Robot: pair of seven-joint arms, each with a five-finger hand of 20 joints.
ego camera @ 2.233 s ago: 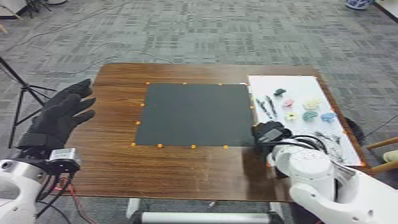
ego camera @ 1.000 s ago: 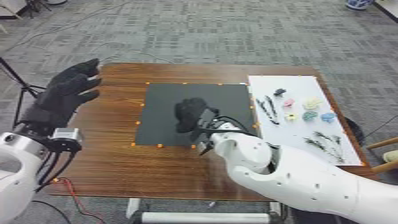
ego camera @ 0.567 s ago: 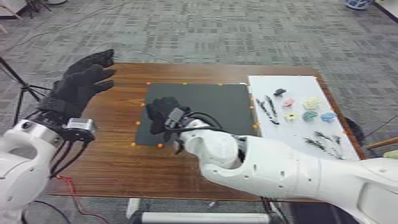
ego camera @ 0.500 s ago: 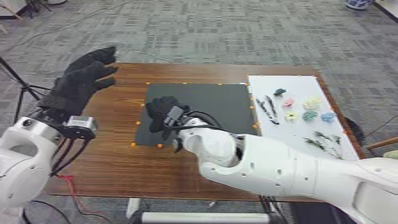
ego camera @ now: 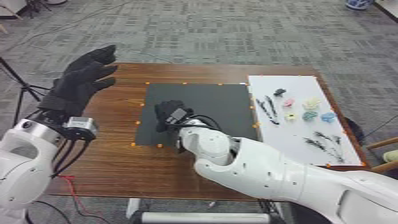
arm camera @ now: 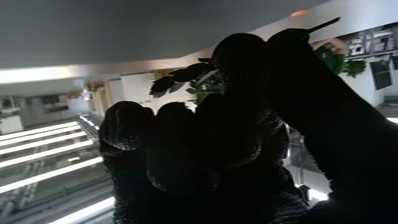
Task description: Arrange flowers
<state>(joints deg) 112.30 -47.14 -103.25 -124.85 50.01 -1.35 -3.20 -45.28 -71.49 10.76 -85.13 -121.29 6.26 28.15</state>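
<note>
1. One brown table (ego camera: 124, 172) carries a black mat (ego camera: 209, 92), with a white board (ego camera: 277, 136) beside it on the right.
2. Left hand (ego camera: 78, 87): raised by the table's left side, fingers straight, holding nothing.
3. Right hand (ego camera: 166, 116): over the mat, thumb closed against a finger, pinching a leafy sprig (arm camera: 184, 75).
4. On the board, feathery sprigs (ego camera: 325, 144), dark twigs (ego camera: 267, 111), then small pink, cream, yellow and blue blossoms (ego camera: 328, 116).

The right hand's (ego camera: 163, 111) black glove is matt, textured fabric. The dark-green, broad-leaved sprig (arm camera: 185, 74) in it looks smooth. Beneath the hand, the dark-grey rectangular mat (ego camera: 218, 100) is matt; around that, the brown wooden table (ego camera: 178, 175) shows grain and low sheen.
</note>
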